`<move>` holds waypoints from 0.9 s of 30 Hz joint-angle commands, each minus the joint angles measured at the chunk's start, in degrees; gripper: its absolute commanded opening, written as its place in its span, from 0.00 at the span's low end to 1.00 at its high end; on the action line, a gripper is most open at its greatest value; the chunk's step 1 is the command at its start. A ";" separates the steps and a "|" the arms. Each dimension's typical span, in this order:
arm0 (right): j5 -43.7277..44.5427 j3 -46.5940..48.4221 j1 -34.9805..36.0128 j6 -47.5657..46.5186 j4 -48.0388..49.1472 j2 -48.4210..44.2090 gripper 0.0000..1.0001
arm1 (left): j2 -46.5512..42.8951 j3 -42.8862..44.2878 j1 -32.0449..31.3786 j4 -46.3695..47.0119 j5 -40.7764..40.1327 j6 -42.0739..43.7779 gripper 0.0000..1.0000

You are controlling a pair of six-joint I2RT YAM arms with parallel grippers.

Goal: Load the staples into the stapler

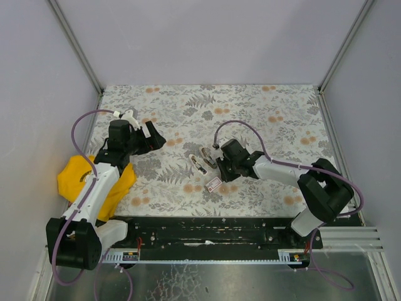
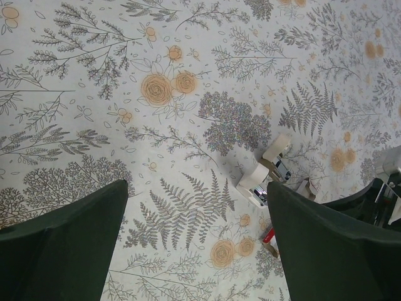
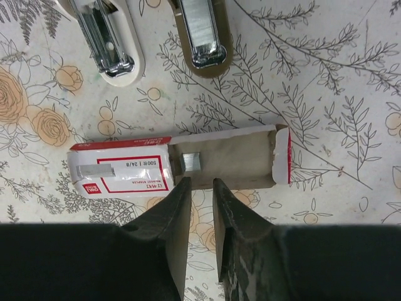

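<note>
The staples carton (image 3: 122, 172) lies flat with its grey-brown inner tray (image 3: 238, 157) slid out to the right. A short metal strip (image 3: 191, 162) sits in the tray and another lies on the white sleeve. My right gripper (image 3: 200, 183) hovers at the tray's near edge, its jaws a narrow gap apart with nothing between them. Two staplers lie opened just beyond, one white and one tan, side by side. In the top view the carton (image 1: 213, 184) is next to the staplers (image 1: 199, 162). My left gripper (image 2: 197, 188) is wide open and empty above the mat.
A yellow cloth (image 1: 94, 179) lies at the left edge under my left arm. Grey walls enclose the floral mat (image 1: 263, 113) on three sides. In the left wrist view the staplers (image 2: 266, 169) and a red carton corner (image 2: 268, 236) show by my right finger.
</note>
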 commanded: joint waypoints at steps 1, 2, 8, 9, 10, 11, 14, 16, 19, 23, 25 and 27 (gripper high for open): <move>2.04 3.02 0.63 -1.00 1.00 0.57 0.26 | -0.01 1.02 -0.01 0.83 -1.03 1.22 0.91; 2.21 3.15 0.63 -1.16 0.92 0.54 0.26 | 0.04 1.02 -0.01 0.78 -0.99 1.23 0.91; 1.75 4.13 0.63 -1.45 0.73 0.41 0.26 | -0.09 1.03 -0.03 0.74 -1.00 1.20 0.91; 1.64 4.37 0.65 -1.61 0.75 0.80 0.26 | -0.06 1.02 -0.06 0.74 -1.00 1.19 0.91; 1.63 4.44 0.59 -1.71 0.75 1.17 0.26 | -0.15 1.02 -0.01 0.74 -1.03 1.19 0.91; 1.62 4.51 0.63 -1.81 0.83 1.61 0.26 | -0.12 1.02 -0.01 0.74 -1.13 1.14 0.91; 1.61 4.72 0.65 -2.23 1.07 2.59 0.26 | -0.10 1.06 0.00 0.65 -1.18 1.11 0.91; 1.77 4.87 0.66 -2.46 1.17 3.26 0.25 | -0.08 1.07 0.00 0.65 -1.22 1.11 0.91; 1.76 4.84 0.65 -2.72 1.26 3.62 0.24 | -0.09 1.00 0.02 0.60 -1.24 1.11 0.91; 0.90 4.55 0.65 -2.84 1.78 5.92 0.23 | -0.14 1.06 0.04 0.65 -1.38 1.11 0.91; 1.21 4.51 0.79 -3.12 1.59 6.79 0.20 | -0.16 1.04 0.00 0.57 -1.30 1.04 0.91; 2.28 4.64 1.10 -3.55 1.13 7.59 0.15 | -0.19 1.03 -0.02 0.54 -1.42 1.05 0.91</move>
